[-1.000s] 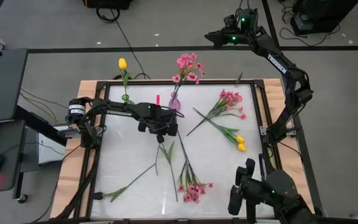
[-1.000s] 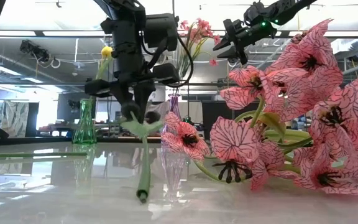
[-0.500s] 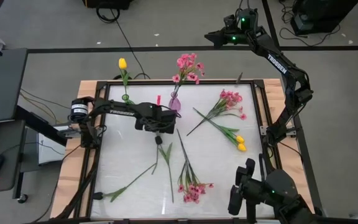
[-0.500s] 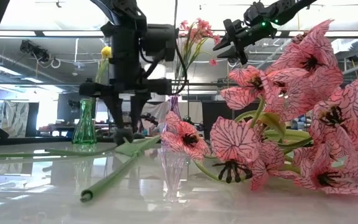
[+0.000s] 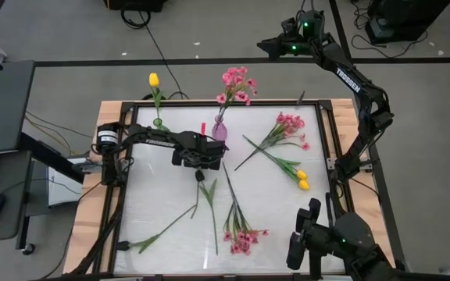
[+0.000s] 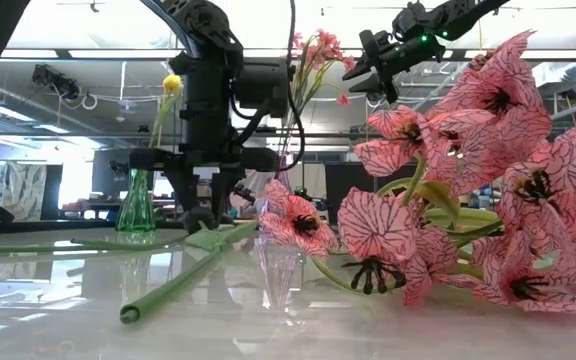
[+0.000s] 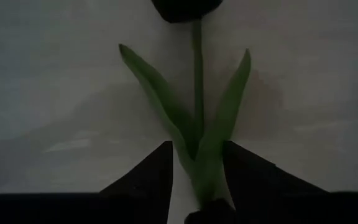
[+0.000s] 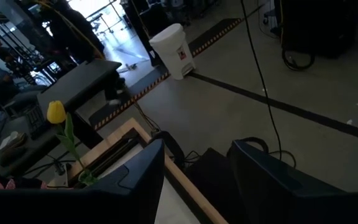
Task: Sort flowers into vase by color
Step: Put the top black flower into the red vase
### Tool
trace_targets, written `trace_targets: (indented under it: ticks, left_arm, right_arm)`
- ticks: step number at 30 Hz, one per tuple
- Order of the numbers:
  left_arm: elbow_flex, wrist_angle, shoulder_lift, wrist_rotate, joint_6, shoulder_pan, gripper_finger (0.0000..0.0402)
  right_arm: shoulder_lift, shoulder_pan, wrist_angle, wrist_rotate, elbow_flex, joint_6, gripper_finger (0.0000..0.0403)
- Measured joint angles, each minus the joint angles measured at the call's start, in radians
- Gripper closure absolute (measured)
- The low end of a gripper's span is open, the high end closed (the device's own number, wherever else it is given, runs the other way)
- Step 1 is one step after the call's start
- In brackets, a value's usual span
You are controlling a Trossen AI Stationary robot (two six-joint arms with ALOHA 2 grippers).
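A dark, almost black tulip (image 5: 212, 226) lies on the table, its cut end (image 6: 128, 313) toward the near edge. Its head (image 7: 185, 7) and two leaves show in the left wrist view. My left gripper (image 5: 200, 170) stands over it at mid-table, pointing down, part open around its stem. A yellow tulip (image 5: 154, 79) stands in a green vase (image 5: 159, 121). A pink spray (image 5: 237, 82) stands in a purple vase (image 5: 219, 129). My right gripper (image 5: 266, 47) waits open, high beyond the table's far right corner. My left gripper is loosely around the dark tulip's stem (image 7: 207, 180) just below where the two leaves branch off. The stem sits between the two fingers (image 7: 247, 180), which come from above and lie across it. The tulip lies along the table, with its cut end toward the near edge.
Loose on the table lie a pink spray (image 5: 287, 125), yellow tulips (image 5: 301, 179), another pink spray (image 5: 241, 236) and a further long stem (image 5: 162, 226). Big pink blossoms (image 6: 468, 200) fill the low view's right. The table has a raised wooden rim (image 5: 112, 203).
My left gripper has come down to the table. The dark tulip then hung steeply from it, with its cut end on the table. Now it lies flat, and its cut end has swung toward the table's left.
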Motion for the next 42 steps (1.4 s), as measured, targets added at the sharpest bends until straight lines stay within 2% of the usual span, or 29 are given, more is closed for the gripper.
trace_targets:
  ticks: [11,14,17,24,28,42]
  left_arm:
    - [0.000,0.005,0.000,-0.005,0.002,0.007,0.0320]
    - [0.000,0.016,0.000,-0.005,0.002,0.007,0.0324]
    - [0.000,0.022,0.000,-0.004,0.013,0.007,0.0310]
    - [0.000,0.021,0.000,-0.004,0.006,0.006,0.0247]
    - [0.000,0.021,0.000,-0.004,0.005,0.006,0.0228]
    - [0.000,0.020,0.000,-0.004,0.000,0.006,0.0221]
  right_arm:
    - [0.000,0.000,0.000,0.001,0.000,0.000,0.0207]
    - [0.000,0.000,0.000,0.001,0.000,0.000,0.0207]
    - [0.000,0.000,0.000,0.001,0.000,0.000,0.0207]
    - [0.000,0.000,0.000,0.000,0.000,0.000,0.0207]
    - [0.000,0.000,0.000,0.000,0.000,0.000,0.0207]
    - [0.000,0.000,0.000,0.000,0.000,0.000,0.0207]
